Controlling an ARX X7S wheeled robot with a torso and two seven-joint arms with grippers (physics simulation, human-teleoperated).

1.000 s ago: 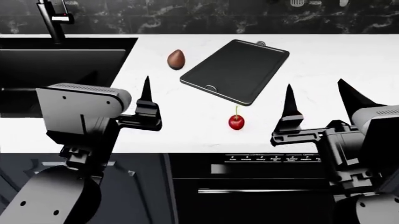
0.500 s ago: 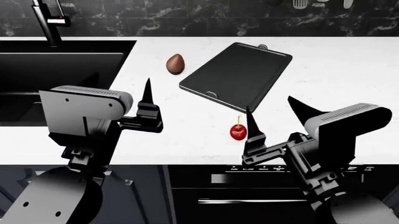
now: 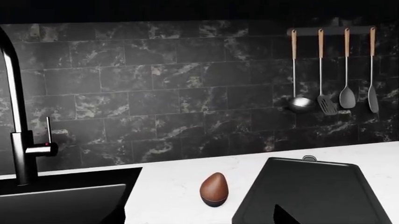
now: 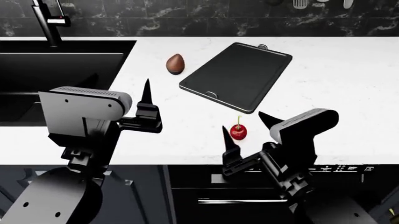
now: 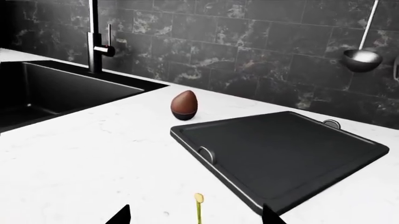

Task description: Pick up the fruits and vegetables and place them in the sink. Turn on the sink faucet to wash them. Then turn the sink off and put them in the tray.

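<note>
Right end effector point(image 4: 246, 129) spread wide and empty, straddling the cherry point(image 4: 238, 132) near the table point(image 4: 337, 84) front edge, just off the tray point(image 4: 240, 74) corner; left end effector point(image 4: 147, 105) in view and open too, nothing held. Best to drop straight down and pinch the cherry body low, not the stem point(image 5: 199, 205). Brown piece point(image 4: 175, 64) between sink point(image 4: 62, 70) and tray, well apart, faucet point(image 4: 45, 18) way back, nothing blocking really.

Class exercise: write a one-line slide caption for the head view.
The right hand, open, brackets the cherry on the white counter near the black tray; the brown piece lies beside the sink.
</note>
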